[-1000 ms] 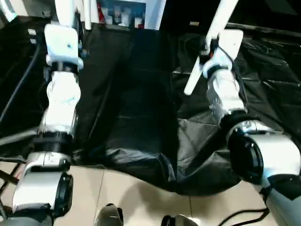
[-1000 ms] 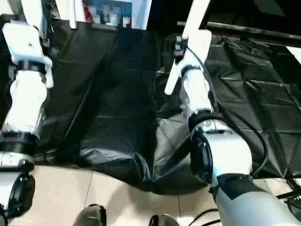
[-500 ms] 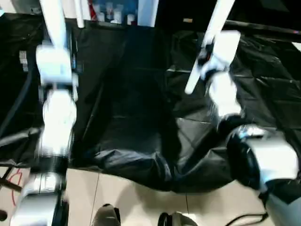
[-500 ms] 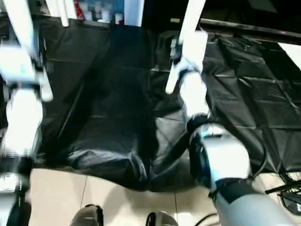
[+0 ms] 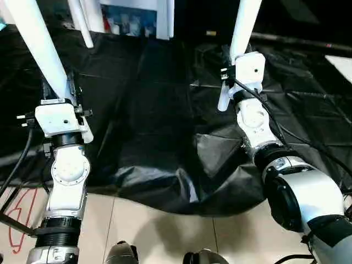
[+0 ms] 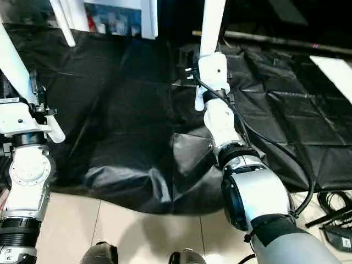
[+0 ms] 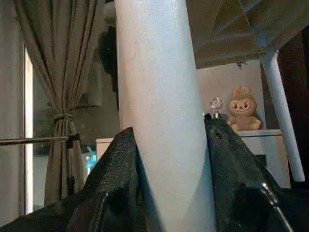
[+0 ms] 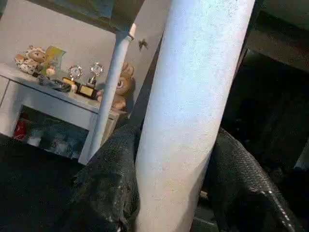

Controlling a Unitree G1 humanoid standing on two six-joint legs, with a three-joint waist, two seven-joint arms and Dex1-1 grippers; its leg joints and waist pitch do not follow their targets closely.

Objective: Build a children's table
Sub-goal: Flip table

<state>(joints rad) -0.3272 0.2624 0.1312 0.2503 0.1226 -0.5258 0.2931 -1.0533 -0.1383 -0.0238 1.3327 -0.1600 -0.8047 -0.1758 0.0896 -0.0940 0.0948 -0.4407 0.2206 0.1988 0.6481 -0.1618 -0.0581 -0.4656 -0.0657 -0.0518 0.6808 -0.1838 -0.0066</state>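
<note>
My left gripper (image 5: 56,92) is shut on a white tapered table leg (image 5: 34,44) that slants up and away to the left, out of the picture. In the left wrist view this leg (image 7: 161,121) fills the gap between the two black fingers (image 7: 116,193). My right gripper (image 5: 234,69) is shut on a second white leg (image 5: 243,25), held nearly upright with its lower end (image 5: 223,102) just below the fingers. The right wrist view has that leg (image 8: 193,96) clamped between the pads (image 8: 108,183). Another slim white leg (image 5: 81,23) stands at the back left.
A crumpled black sheet (image 5: 159,121) covers the work area ahead. Pale floor tiles (image 5: 165,236) lie in front of it. A white cabinet with trophies and plush toys (image 8: 53,82) stands behind. Cables (image 6: 330,209) lie on the floor at the right.
The head view has shifted and tilted. Both grippers keep hold of their legs. The right leg now stands more upright, and the left leg leans further to the left.
</note>
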